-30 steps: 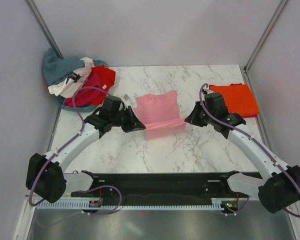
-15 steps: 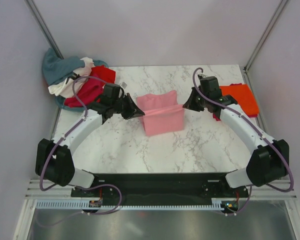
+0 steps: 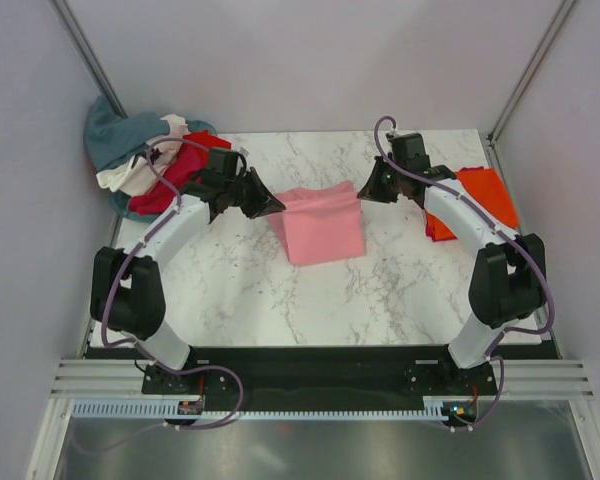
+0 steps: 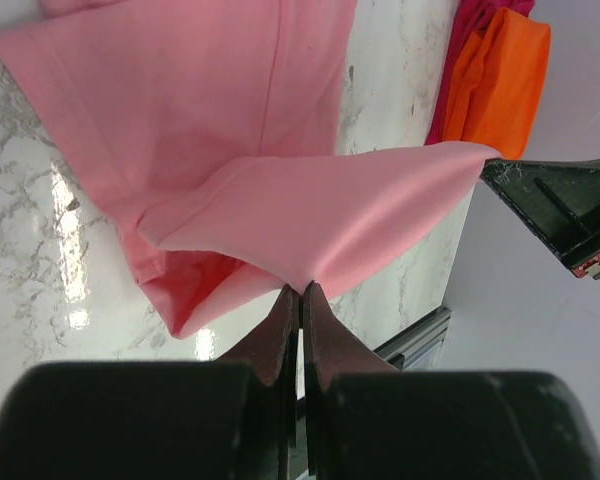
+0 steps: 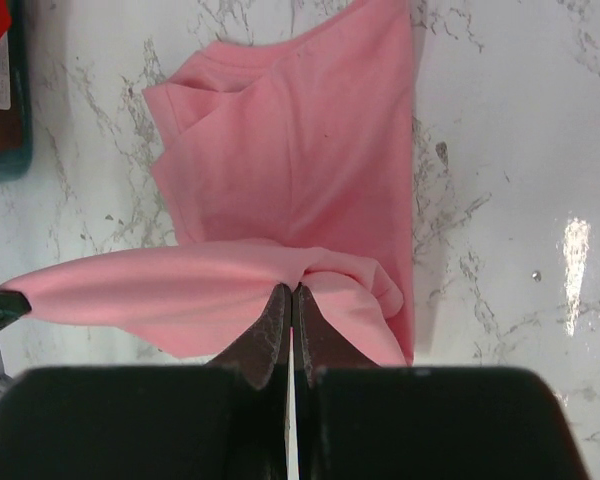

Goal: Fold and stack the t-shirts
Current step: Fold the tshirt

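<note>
A light pink t-shirt [image 3: 322, 224] lies partly folded in the middle of the marble table [image 3: 380, 290]. My left gripper [image 3: 276, 204] is shut on its left edge, my right gripper [image 3: 362, 190] on its right edge, and the cloth hangs stretched between them. In the left wrist view the pink cloth [image 4: 310, 215] is pinched at my left gripper [image 4: 301, 288]. The right wrist view shows the same fold [image 5: 280, 200] caught at my right gripper [image 5: 293, 290]. A folded orange t-shirt [image 3: 485, 200] rests on a magenta one at the right. More t-shirts lie heaped [image 3: 155, 160] at the back left.
The heap of red, white and teal-grey shirts sits in a teal basket [image 3: 140, 207] at the table's back left corner. Grey walls close in on three sides. A black rail [image 3: 310, 370] runs along the near edge.
Both grippers have carried the near edge of the pink shirt toward the back of the table, folding it over the rest. The arms have stretched out further.
</note>
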You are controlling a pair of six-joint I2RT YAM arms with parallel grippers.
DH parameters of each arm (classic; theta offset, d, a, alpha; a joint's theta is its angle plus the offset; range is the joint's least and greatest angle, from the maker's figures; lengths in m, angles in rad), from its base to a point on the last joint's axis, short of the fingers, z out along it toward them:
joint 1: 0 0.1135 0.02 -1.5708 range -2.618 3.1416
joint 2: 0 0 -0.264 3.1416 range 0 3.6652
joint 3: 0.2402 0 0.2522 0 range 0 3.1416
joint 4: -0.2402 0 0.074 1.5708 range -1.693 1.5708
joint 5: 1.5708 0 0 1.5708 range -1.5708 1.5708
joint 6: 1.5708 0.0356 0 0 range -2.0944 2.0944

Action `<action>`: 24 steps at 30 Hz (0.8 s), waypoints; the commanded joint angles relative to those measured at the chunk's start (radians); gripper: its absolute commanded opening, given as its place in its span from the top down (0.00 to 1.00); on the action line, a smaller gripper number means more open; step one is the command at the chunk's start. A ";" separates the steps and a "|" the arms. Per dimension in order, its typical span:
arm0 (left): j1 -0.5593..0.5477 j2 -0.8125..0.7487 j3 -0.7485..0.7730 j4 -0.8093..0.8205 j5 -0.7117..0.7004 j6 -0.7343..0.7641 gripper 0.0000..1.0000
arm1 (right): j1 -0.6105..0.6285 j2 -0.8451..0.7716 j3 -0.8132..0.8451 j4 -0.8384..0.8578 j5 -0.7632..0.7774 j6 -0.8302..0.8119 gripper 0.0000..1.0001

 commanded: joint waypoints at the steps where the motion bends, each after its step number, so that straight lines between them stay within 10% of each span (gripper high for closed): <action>1: 0.023 0.035 0.066 0.016 0.000 0.042 0.98 | -0.018 0.040 0.076 0.036 -0.008 -0.016 1.00; 24: -0.190 -0.354 -0.377 0.046 -0.007 -0.085 0.98 | -0.022 -0.424 -0.416 0.015 -0.126 0.002 1.00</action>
